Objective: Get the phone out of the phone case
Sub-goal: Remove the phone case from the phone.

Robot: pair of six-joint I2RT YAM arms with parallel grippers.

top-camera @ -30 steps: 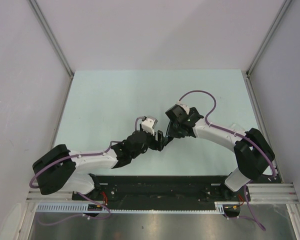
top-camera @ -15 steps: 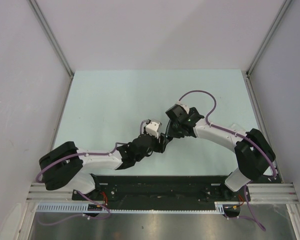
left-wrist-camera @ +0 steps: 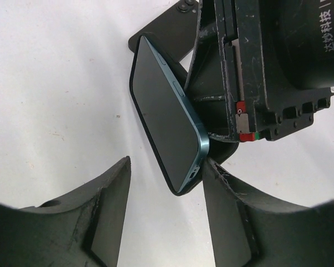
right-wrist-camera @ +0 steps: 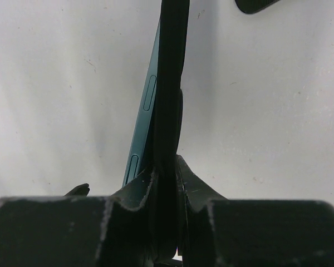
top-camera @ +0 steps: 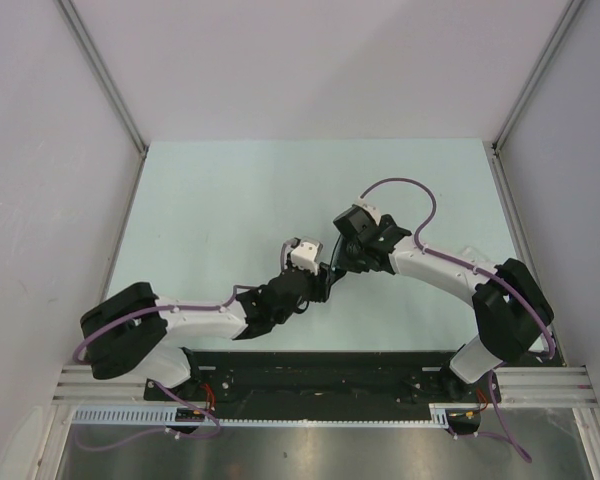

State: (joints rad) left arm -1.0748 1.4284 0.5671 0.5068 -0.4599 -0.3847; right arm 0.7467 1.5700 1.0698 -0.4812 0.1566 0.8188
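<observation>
We find the phone over the middle of the worktop, tilted, its back leaning against the black phone case. We cannot tell whether it is fully free of the case. The right gripper has its jaws closed tight on the thin edge of the case. The left gripper has its jaws wide apart astride the phone's lower corner, holding nothing. We judge the phone rigid and fairly dense, with slick glass faces liable to slip and crack; the case looks thin and pliable. The sounder hold is across the long metal sides, clear of the side buttons.
</observation>
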